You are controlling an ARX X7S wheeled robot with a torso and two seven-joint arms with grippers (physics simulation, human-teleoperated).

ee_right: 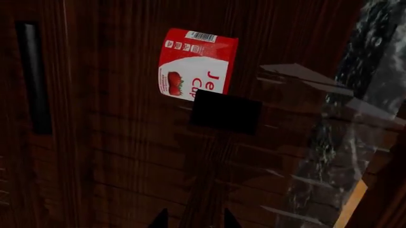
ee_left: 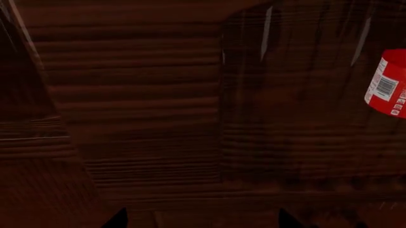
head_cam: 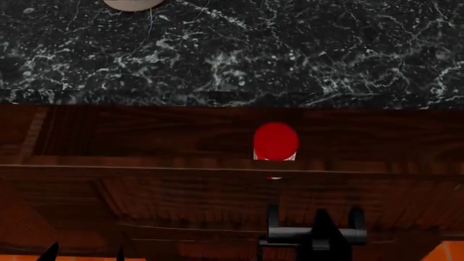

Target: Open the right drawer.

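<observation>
Below the front edge of the black marble countertop (head_cam: pixel 232 54): the right drawer (head_cam: pixel 145 136), dark reddish-brown wood, stands pulled out, its wood-grain inside exposed to the head view.

Contents: one red cup (head_cam: pixel 276 141) with a red lid, set toward the drawer's front wall, right of the middle. In the right wrist view the red cup (ee_right: pixel 195 65) shows a red-and-white label with a strawberry picture, a barcode and partly readable lettering. In the left wrist view only an edge of it (ee_left: pixel 388 83) appears, barcode visible, against the drawer's wood.

Handle: dark grey bar handle (head_cam: pixel 312 235) on two black posts, on the drawer front, near the lower edge of the head view.

Right gripper (head_cam: pixel 323 239): a dark fingertip sits right at the bar handle; whether the jaws are closed on the bar cannot be told. In the right wrist view two dark fingertips (ee_right: pixel 159 219) show slightly apart at the frame's edge, over dark wood.

Left gripper (head_cam: pixel 83 253): two dark fingertips, spread apart, holding nothing, at the lower left of the head view, well apart from the handle.

Back edge of the countertop: part of a pale round object (head_cam: pixel 132 4), cut off by the frame.
</observation>
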